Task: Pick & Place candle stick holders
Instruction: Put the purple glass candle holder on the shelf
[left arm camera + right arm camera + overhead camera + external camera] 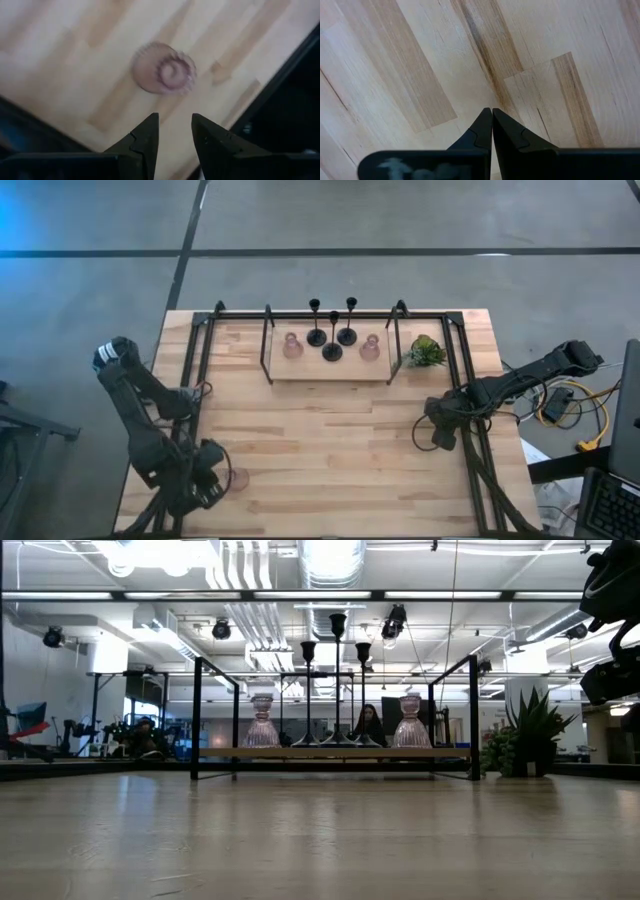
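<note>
Three slim black candle stick holders (332, 340) and two squat pink glass ones (292, 346) (370, 348) stand on a wooden board (330, 370) at the far middle; they also show in the low view (338, 680). A third pink glass holder (238, 478) (164, 74) stands on the table near the front left. My left gripper (220, 477) (175, 122) hovers open just beside it, touching nothing. My right gripper (440, 436) (492, 112) is shut and empty over bare table at the right.
A black metal frame (268, 340) surrounds the board, and black rails (200, 380) (462, 370) run along the table's left and right sides. A small green plant (425, 351) stands right of the board. Cables (570, 405) lie off the table's right edge.
</note>
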You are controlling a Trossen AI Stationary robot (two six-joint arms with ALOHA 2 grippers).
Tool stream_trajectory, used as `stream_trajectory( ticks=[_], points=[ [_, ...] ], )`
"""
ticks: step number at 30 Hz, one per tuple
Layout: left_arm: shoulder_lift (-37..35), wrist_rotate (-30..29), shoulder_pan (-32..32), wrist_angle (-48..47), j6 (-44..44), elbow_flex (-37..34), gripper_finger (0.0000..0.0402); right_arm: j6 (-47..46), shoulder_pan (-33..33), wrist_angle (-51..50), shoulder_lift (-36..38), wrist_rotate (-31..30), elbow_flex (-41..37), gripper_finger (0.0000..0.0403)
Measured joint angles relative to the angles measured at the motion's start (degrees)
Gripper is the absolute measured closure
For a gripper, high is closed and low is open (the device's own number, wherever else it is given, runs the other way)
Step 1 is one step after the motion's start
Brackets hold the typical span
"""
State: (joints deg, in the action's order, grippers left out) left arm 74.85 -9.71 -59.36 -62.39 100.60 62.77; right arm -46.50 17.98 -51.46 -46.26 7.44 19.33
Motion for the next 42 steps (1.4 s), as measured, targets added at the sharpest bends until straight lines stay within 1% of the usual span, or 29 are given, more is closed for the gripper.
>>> stream_trajectory(
  ticks=[5,7,10,12,19,21,25,29,34,39,42],
  points=[
    [0.0,0.9,-2.2,14.2,6.0,-8.0,0.0282,0.0,0.0,0.0,0.0,0.0,0.0,0.0394],
    [0.1,0.9,-2.4,19.5,7.1,-11.0,0.0282,0.0,0.0,0.0,0.0,0.0,0.0,0.0394],
    [0.8,-0.3,-2.3,26.8,5.7,-15.1,0.0282,0.0,0.0,0.0,0.0,0.0,0.0,0.0394],
    [1.4,-1.5,-2.0,29.5,4.2,-17.5,0.0282,0.0,0.0,0.0,0.0,0.0,0.0,0.0394],
    [2.3,-3.6,-0.3,30.0,-0.4,-22.8,0.0282,0.0,0.0,0.0,0.0,0.0,0.0,0.0394],
    [2.3,-6.2,0.1,30.2,-3.3,-23.4,0.0282,0.0,0.0,0.0,0.0,0.0,0.0,0.0394],
    [2.3,-13.5,1.5,31.3,-10.7,-24.0,0.0282,0.0,0.0,0.0,0.0,0.0,0.0,0.0394],
    [2.2,-18.0,3.0,35.0,-18.9,-24.5,0.0282,0.0,0.0,0.0,0.0,0.0,0.0,0.0394],
    [2.2,-22.6,4.4,36.5,-25.0,-25.3,0.0282,0.0,0.0,0.0,0.0,0.0,0.0,0.0394],
    [2.2,-24.5,5.2,36.5,-26.5,-26.1,0.028,0.0,0.0,0.0,0.0,0.0,0.0,0.0394],
    [2.2,-25.0,5.3,37.1,-26.5,-26.4,0.0265,0.0,0.0,0.0,0.0,0.0,0.0,0.0394]
  ],
)
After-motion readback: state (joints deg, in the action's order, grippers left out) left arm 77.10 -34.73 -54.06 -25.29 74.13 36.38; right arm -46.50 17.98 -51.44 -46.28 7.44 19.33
